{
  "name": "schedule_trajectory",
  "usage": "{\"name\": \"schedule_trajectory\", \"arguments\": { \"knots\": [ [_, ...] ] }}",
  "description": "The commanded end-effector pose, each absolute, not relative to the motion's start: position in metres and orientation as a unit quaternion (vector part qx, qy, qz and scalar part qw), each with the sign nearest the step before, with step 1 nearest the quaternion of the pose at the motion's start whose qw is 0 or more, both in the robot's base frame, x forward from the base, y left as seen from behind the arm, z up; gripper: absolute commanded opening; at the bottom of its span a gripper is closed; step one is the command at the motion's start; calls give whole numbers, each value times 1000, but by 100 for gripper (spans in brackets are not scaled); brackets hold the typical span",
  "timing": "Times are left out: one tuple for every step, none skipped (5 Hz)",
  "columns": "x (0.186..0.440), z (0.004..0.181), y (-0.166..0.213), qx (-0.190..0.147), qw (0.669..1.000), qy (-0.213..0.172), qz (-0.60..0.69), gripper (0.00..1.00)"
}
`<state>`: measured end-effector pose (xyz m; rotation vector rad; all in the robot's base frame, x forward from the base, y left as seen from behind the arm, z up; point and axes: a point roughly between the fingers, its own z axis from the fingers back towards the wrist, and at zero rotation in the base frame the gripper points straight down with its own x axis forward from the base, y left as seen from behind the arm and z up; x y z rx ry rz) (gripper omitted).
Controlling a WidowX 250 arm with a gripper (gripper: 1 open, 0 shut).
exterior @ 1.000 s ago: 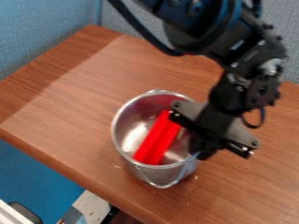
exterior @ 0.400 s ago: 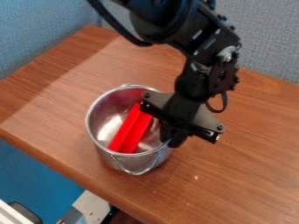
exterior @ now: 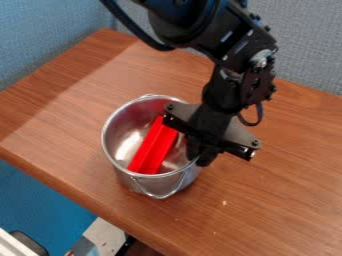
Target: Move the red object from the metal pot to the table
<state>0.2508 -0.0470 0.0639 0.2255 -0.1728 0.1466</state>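
Observation:
The red object lies slanted inside the metal pot, its upper end leaning toward the far right of the rim. The pot stands on the table, close to the front edge. My gripper points steeply down at the pot's right rim, beside the red object's upper end. Its fingers are shut. I cannot tell whether they pinch the rim or only press against it. The fingertips are partly hidden by the pot wall.
The black arm reaches in from the top and hangs over the table's right half. The table's front edge runs just below the pot. A blue wall stands behind the table.
The pot has slid left and a little away across the table with the gripper at its right rim. The red object stayed inside it. The gripper stayed shut.

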Motion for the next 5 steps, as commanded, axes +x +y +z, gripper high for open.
{"name": "schedule_trajectory", "arguments": {
  "knots": [
    [259, 85, -57, 93, 985, -124, 78, 0],
    [262, 92, -65, 87, 984, -137, 74, 0],
    [268, 99, -78, 84, 983, -147, 68, 0],
    [264, 92, -76, 88, 984, -143, 67, 0],
    [260, 84, -69, 104, 983, -138, 68, 0]
  ]
}}
